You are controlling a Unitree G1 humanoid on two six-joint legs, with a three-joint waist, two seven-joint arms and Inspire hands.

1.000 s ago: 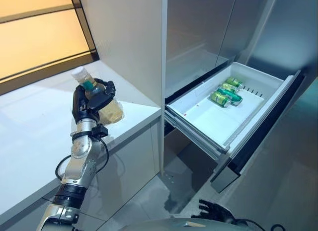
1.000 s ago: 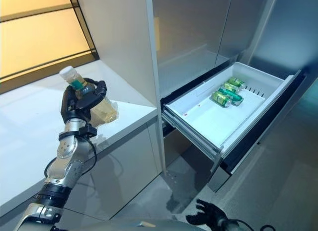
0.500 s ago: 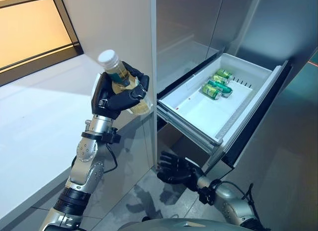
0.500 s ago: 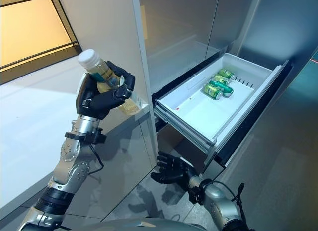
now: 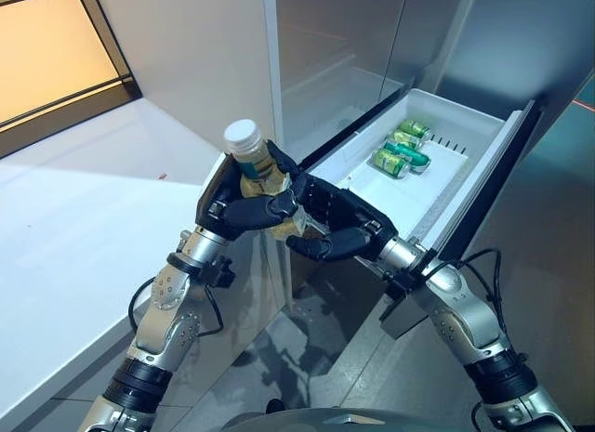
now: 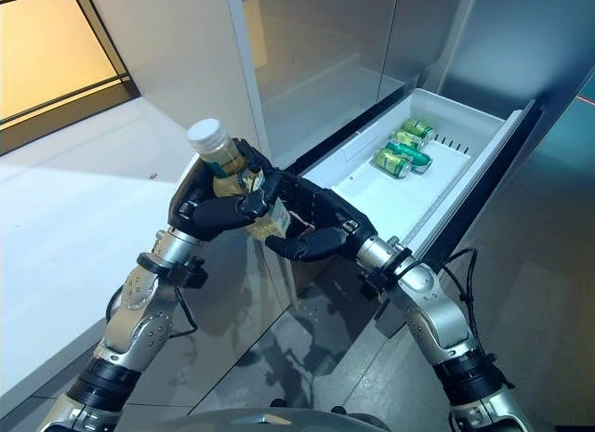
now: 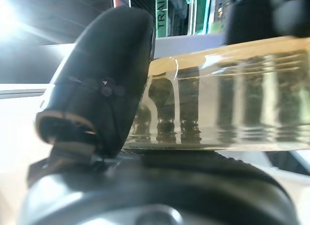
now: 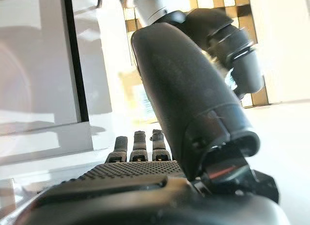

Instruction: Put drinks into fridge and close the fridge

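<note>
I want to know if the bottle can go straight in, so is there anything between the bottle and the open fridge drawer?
Only the right hand: it sits open at the bottle, on the drawer side, while the left hand grips it. The drawer's near half is bare; green cans lie at its far end.

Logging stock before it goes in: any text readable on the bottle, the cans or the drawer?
Clear plastic bottle with white cap, in left hand: label hidden by fingers, unreadable.
Green cans in white fridge drawer: print too small to read.
Drawer itself: no text visible.
</note>
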